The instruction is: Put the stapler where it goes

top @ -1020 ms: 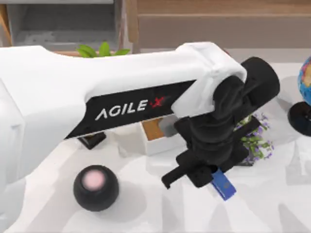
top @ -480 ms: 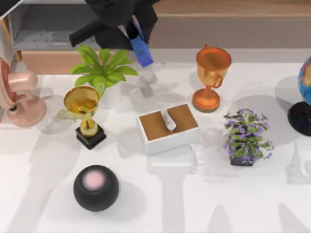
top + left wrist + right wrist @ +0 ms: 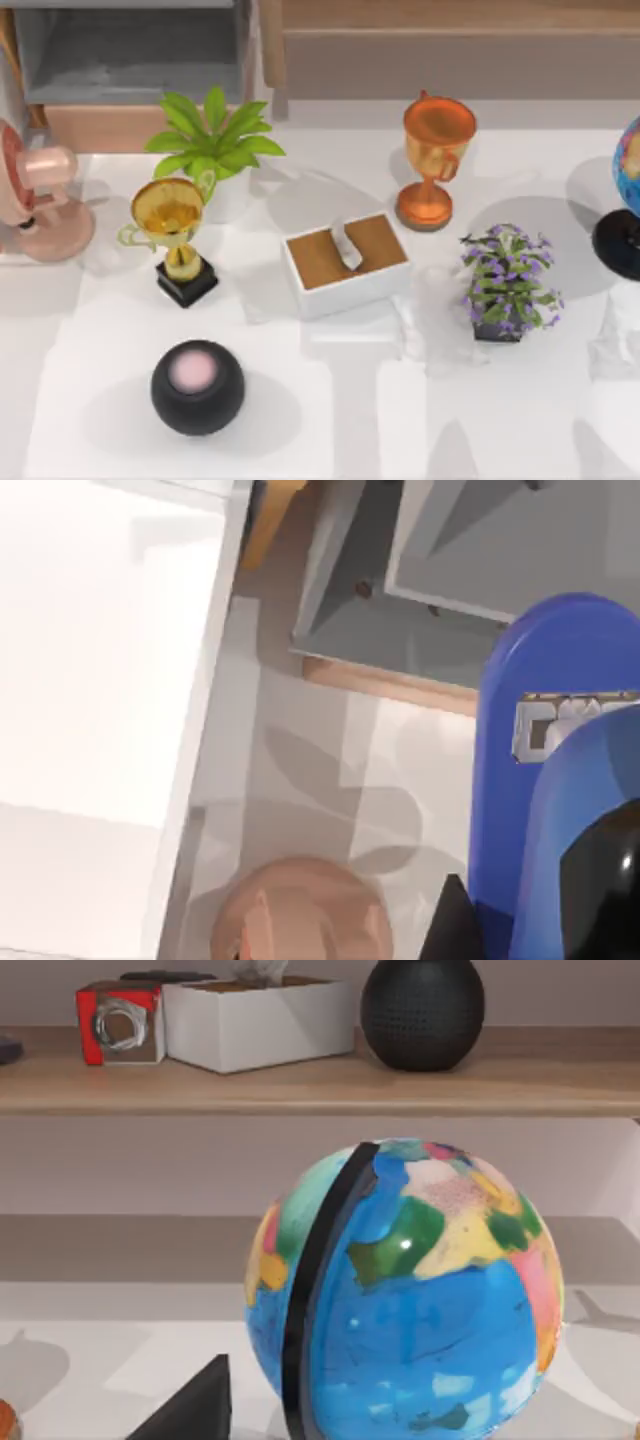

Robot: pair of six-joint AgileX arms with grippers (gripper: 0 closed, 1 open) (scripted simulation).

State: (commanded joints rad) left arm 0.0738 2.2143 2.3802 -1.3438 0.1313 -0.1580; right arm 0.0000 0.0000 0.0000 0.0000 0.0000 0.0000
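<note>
The bright-blue stapler point(image 3: 520, 730) looms close in the left wrist view, its rounded end toward a grey open compartment point(image 3: 400, 630) with a wooden edge. My left gripper point(image 3: 520, 930) is shut on the stapler, a black fingertip point(image 3: 450, 925) pressed against its side. It hangs above the pink fan point(image 3: 300, 915) and the table's back left. My right gripper point(image 3: 190, 1410) is parked by the globe point(image 3: 410, 1290) at the right.
In the top view the table carries a pink fan point(image 3: 35, 200), green plant point(image 3: 215, 135), gold trophy point(image 3: 170, 220), white tissue box point(image 3: 345, 262), black sphere with pink top point(image 3: 197, 386), orange trophy point(image 3: 435, 150), purple flowers point(image 3: 508, 280) and globe point(image 3: 625, 200). A grey compartment point(image 3: 130, 60) sits back left.
My left arm has carried the stapler from the table's middle to the back left and has left the top view. Nothing on the table has moved.
</note>
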